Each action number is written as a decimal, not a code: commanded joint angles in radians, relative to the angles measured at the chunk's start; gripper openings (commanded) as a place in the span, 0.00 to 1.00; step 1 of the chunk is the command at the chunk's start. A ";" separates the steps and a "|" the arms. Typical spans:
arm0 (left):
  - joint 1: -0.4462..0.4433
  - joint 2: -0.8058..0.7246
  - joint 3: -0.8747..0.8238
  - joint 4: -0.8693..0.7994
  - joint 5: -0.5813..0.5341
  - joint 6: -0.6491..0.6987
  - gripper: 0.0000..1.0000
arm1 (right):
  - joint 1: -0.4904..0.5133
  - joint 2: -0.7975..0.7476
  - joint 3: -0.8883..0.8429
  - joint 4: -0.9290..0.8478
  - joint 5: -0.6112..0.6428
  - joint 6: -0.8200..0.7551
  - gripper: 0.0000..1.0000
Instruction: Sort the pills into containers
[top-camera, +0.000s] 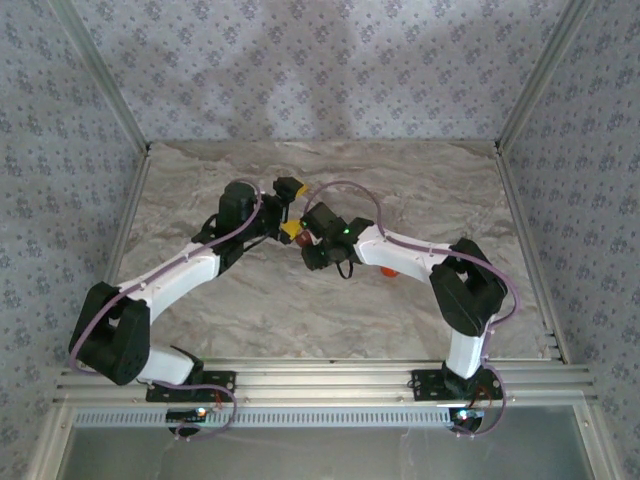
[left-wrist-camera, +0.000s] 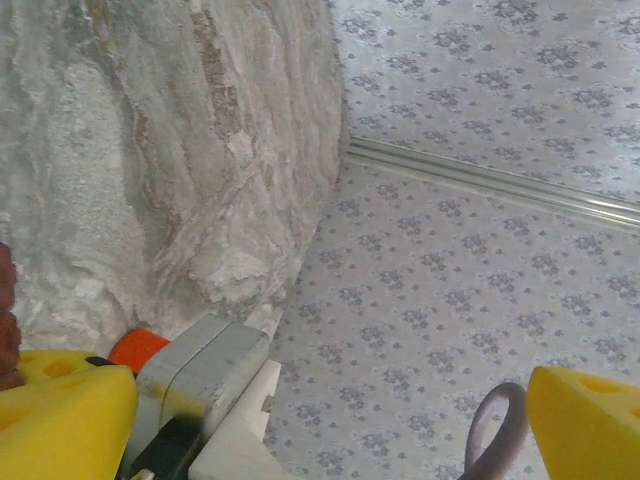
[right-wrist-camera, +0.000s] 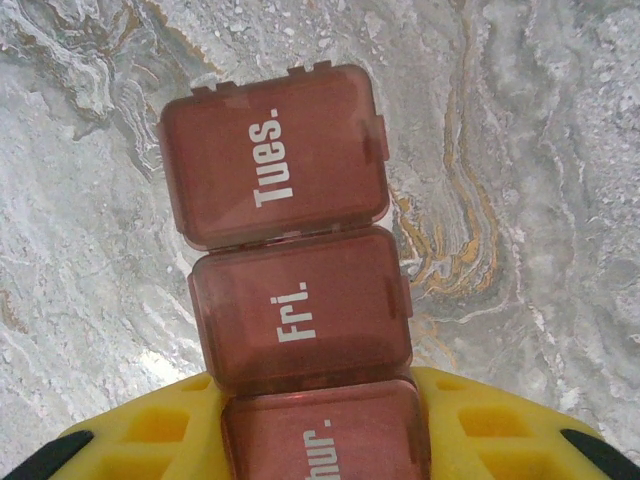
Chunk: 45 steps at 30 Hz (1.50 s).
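The containers (right-wrist-camera: 295, 300) are a reddish-brown strip of lidded cells marked Tues., Fri. and Thur., hanging over the marble table. My right gripper (right-wrist-camera: 320, 440) is shut on the strip's Thur. end, with a yellow finger (right-wrist-camera: 130, 435) on each side. From above, the strip (top-camera: 308, 237) is a small dark red spot at the right gripper (top-camera: 313, 242), mid-table. My left gripper (top-camera: 290, 208) stands wide open just left of it, nothing between its yellow fingers (left-wrist-camera: 60, 415). The strip's edge (left-wrist-camera: 8, 320) shows at the left border of the left wrist view. The pills are out of view.
A small orange bottle (top-camera: 388, 270) lies on the table (top-camera: 420, 190), half hidden under the right forearm; an orange patch (left-wrist-camera: 135, 348) shows beside the right arm's grey housing (left-wrist-camera: 200, 375). Patterned walls with aluminium rails (top-camera: 520, 110) close in the table on three sides.
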 joint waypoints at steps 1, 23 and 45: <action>0.020 -0.042 0.015 -0.096 -0.036 0.066 0.99 | -0.012 0.007 -0.021 0.008 -0.020 0.032 0.36; 0.107 -0.070 -0.048 -0.378 -0.102 0.325 1.00 | -0.032 0.079 -0.019 -0.006 0.002 0.324 0.39; 0.125 -0.026 0.031 -0.438 -0.094 0.403 1.00 | 0.002 0.073 -0.025 0.030 -0.160 0.355 0.75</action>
